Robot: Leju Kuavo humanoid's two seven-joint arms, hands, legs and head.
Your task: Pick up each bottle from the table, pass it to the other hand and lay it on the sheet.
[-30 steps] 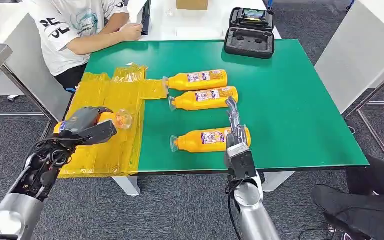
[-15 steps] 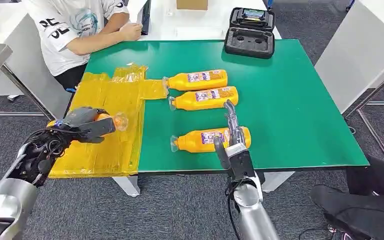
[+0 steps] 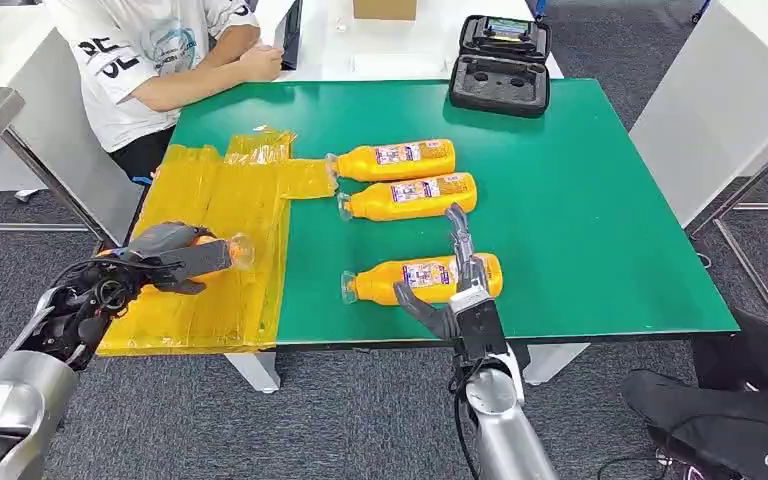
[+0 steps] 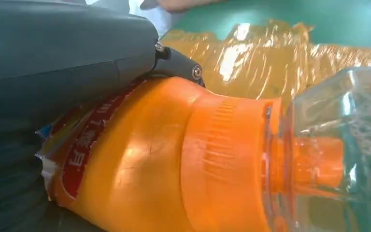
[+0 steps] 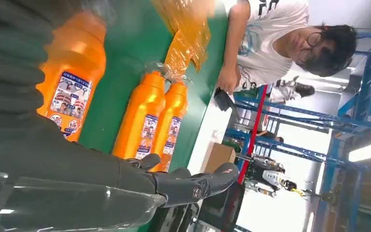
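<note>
Head view: left hand grips a bottle over the yellow sheet; right hand, fingers spread and empty, reaches over the near bottle.

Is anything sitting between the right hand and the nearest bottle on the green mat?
Nothing visible does. The right hand is open right at the nearest bottle, fingers spread over its label end, with only bare green mat around it. The other two bottles lie farther back, out of the way.

Probably a lab — blue racking
</note>
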